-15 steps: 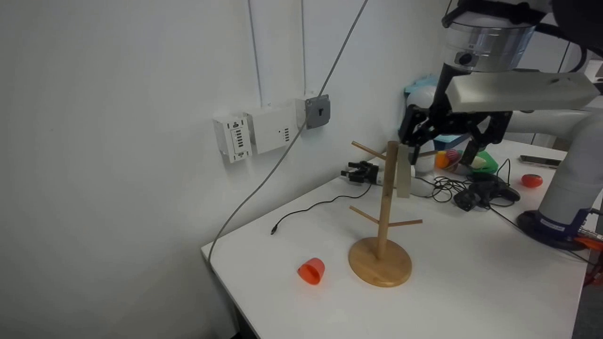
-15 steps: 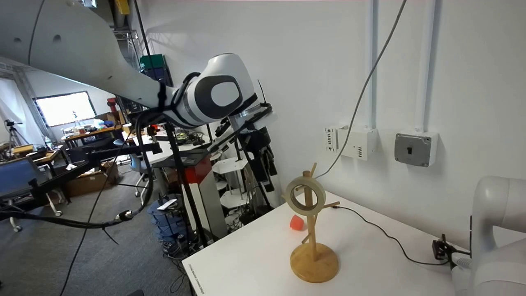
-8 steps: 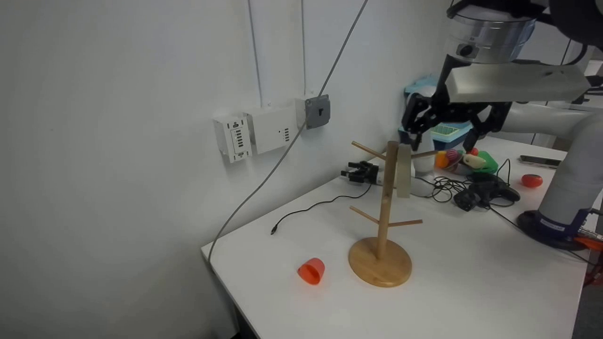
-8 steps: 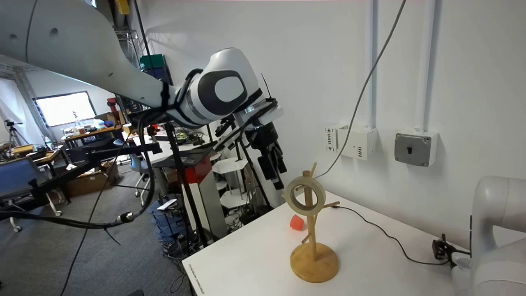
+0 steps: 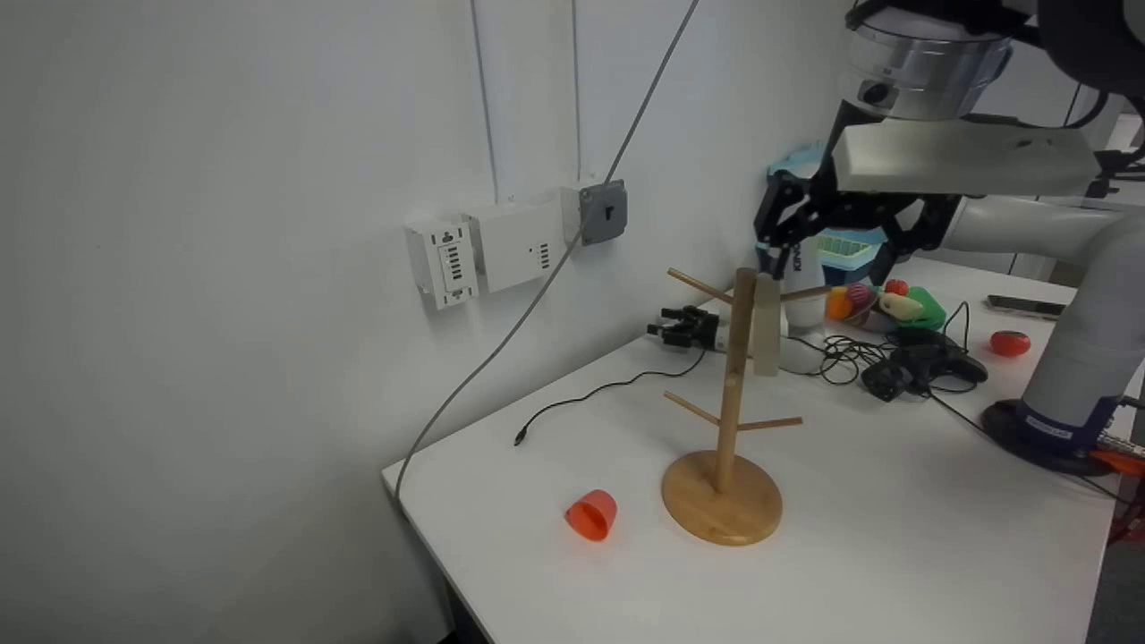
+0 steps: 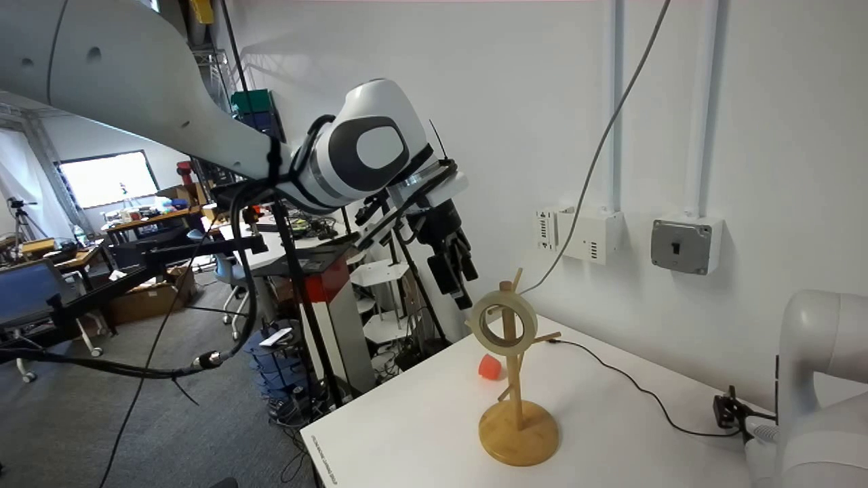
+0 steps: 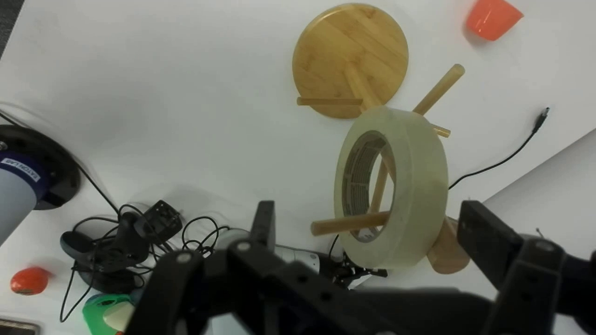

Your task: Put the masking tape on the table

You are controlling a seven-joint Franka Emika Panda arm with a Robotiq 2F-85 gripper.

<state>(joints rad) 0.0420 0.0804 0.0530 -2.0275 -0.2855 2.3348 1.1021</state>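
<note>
A: Gripper (image 7: 368, 214)?
B: Fingers wide, holding nothing, low in the wrist frame.
A: Masking tape (image 7: 423, 186)?
B: Right of centre, hung on a peg (image 7: 344, 224) of the wooden stand (image 7: 351, 49). Between the fingertips sideways, apparently just beyond; long axis up-frame, across their closing line.

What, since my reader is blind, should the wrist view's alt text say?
Masking tape hangs on a peg of a wooden stand on a white table. Open jaws flank it in frame; an orange-red cup lies top right.
</note>
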